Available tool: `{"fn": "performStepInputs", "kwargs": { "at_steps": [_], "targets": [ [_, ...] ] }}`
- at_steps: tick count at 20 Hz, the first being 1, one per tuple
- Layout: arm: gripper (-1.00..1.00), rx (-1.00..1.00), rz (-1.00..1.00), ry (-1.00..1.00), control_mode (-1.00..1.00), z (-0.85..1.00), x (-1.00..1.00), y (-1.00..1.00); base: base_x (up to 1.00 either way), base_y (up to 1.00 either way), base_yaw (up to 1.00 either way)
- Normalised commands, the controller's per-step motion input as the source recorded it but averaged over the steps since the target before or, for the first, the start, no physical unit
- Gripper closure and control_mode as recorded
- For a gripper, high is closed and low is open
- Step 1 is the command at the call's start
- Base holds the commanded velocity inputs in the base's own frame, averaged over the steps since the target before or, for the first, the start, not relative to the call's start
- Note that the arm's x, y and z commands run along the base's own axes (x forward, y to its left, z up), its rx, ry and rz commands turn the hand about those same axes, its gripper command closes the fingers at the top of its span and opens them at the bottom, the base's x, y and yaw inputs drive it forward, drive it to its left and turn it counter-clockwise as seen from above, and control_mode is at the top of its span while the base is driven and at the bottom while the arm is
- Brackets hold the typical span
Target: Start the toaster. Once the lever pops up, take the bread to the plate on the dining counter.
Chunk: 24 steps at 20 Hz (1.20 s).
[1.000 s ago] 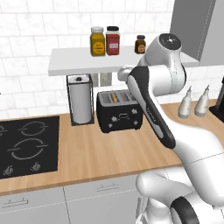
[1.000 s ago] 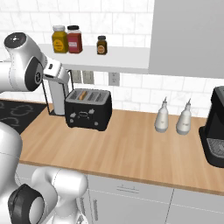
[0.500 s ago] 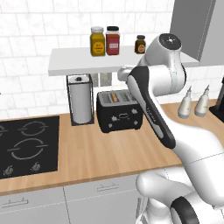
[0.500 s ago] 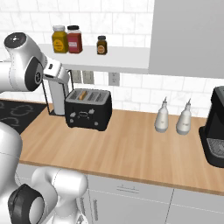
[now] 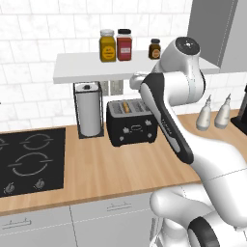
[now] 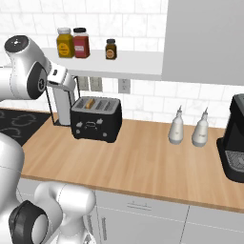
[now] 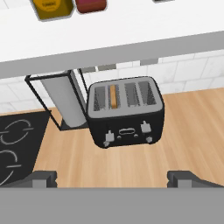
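Hand view: bread (image 7: pixel 113 96) inside toaster (image 7: pixel 126 111)

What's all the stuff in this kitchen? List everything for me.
toaster: one, black, on the wood worktop
bread: one, tan, in the toaster's second slot
paper towel: one, white, in a wire stand left of the toaster
jars: three, yellow, red, small brown, on the white shelf
bottles: two, grey-white, right of the toaster
cooktop: one, black, at left
coffee machine: one, black, far right
end effector: one, dark tips, open, facing the toaster
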Motion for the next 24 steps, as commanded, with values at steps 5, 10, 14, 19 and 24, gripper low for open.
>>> {"fn": "performStepInputs", "kwargs": {
  "at_steps": [5,10,14,19,24],
  "targets": [
    [-1.00,0.00,0.00,0.00,-1.00,0.00,0.00,0.00,0.00,0.00,0.00],
    [-1.00,0.00,0.00,0.00,-1.00,0.00,0.00,0.00,0.00,0.00,0.00],
    [-1.00,0.00,0.00,0.00,-1.00,0.00,0.00,0.00,0.00,0.00,0.00],
    [-1.00,0.00,0.00,0.00,-1.00,0.00,0.00,0.00,0.00,0.00,0.00],
    [-1.00,0.00,0.00,0.00,-1.00,0.00,0.00,0.00,0.00,0.00,0.00]
  ]
}}
